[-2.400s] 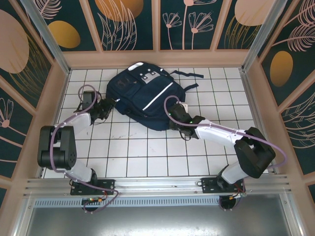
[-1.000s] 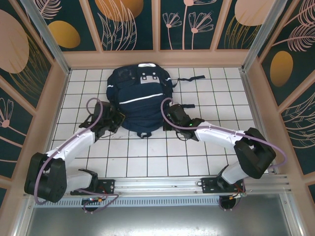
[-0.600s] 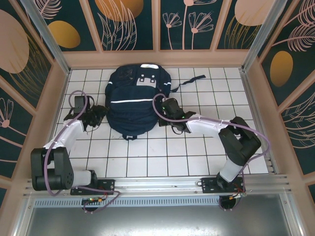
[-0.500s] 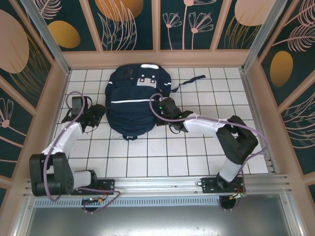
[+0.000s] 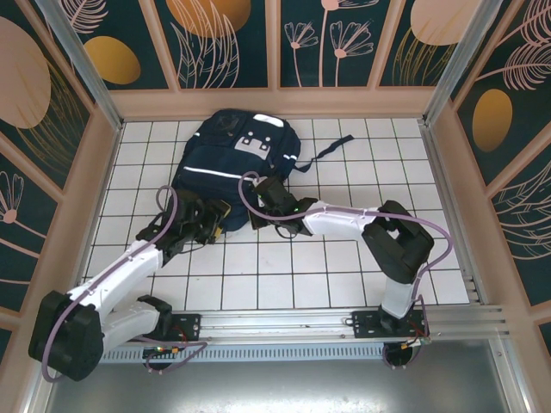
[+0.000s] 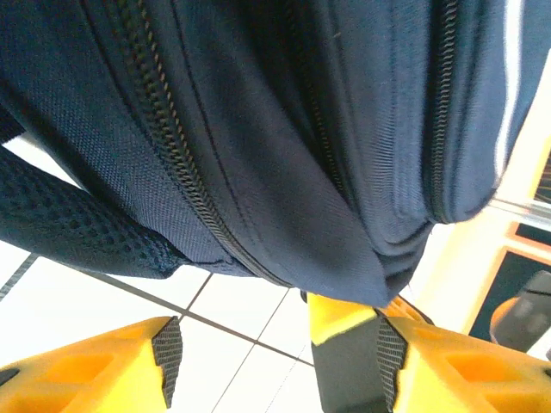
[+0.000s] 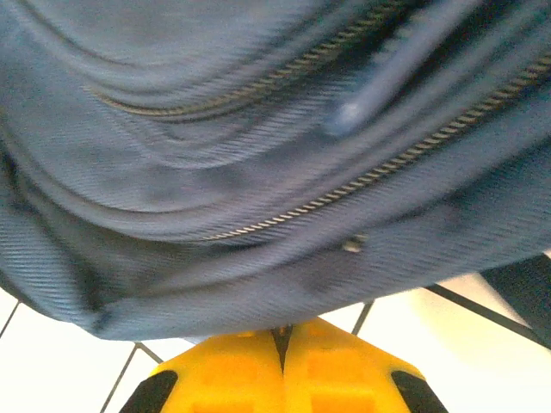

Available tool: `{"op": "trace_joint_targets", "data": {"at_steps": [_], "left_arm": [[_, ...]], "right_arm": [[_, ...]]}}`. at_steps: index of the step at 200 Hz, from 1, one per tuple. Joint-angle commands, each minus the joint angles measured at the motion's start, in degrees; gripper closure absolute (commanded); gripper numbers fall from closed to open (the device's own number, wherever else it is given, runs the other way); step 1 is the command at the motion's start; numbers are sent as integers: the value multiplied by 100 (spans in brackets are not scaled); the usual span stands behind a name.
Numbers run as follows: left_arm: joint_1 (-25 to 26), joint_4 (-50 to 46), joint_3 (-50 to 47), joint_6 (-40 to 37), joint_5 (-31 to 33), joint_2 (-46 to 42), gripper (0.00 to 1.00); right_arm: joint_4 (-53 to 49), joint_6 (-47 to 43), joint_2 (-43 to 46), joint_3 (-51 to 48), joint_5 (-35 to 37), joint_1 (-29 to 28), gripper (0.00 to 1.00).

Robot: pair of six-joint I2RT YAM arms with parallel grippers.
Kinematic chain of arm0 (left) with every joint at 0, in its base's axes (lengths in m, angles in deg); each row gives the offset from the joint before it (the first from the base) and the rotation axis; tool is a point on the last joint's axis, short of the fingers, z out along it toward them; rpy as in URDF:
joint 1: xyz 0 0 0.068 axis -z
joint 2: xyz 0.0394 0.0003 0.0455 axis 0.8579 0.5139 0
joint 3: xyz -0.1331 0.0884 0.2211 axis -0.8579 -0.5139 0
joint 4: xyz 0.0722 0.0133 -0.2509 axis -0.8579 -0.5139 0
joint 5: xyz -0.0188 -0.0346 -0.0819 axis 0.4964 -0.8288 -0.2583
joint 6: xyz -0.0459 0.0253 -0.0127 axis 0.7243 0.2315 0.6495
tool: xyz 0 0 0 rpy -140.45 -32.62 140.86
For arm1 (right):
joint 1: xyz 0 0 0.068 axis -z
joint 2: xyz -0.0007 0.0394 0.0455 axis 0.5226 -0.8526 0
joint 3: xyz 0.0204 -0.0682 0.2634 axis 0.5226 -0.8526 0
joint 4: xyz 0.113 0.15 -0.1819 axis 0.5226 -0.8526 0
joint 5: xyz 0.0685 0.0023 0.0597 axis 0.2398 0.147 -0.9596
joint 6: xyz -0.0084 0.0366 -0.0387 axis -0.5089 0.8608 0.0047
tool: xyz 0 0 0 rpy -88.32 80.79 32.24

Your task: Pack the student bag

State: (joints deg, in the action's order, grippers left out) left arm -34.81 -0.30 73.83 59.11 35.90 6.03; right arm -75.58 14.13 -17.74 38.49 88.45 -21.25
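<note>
Flat on the far half of the white tiled table point(image 5: 344, 267), the student bag point(image 5: 232, 159). At the bag's near edge, the left gripper point(image 5: 213, 217), fingers point(image 6: 95, 370) spread. At its near-right corner, the right gripper point(image 7: 282, 337), fingers pressed together; hold on fabric not discernible.

White tiled floor point(image 5: 284, 275) — dark floral wall panels point(image 5: 301, 52)

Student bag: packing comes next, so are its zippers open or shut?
Shut where visible: student bag zipper teeth mesh in both wrist views.
</note>
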Motion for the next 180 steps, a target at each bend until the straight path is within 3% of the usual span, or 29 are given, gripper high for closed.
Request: {"op": "trace_joint_targets", "data": {"at_steps": [1,40,48,69,106,143,180], "left_arm": [[69,604,-138,579,461,234,37],[86,563,109,392,1046,538,42],[86,540,140,323,1154,595,53],[86,369,166,237,1397,717,100],[71,-295,216,76,1911,264,100],[-117,-1135,498,-337,2210,-430,100],[-243,-1669,825,-647,2178,-673,100]], "right_arm": [[334,-210,-17,372,-298,-327,100],[242,-384,-21,510,-218,-517,100],[218,-349,-20,484,-142,-501,100],[183,-264,12,410,-9,-435,100],[-14,-306,162,138,564,-51,100],[198,-534,261,-292,908,855,100],[348,-522,-80,-99,1096,1783,100]]}}
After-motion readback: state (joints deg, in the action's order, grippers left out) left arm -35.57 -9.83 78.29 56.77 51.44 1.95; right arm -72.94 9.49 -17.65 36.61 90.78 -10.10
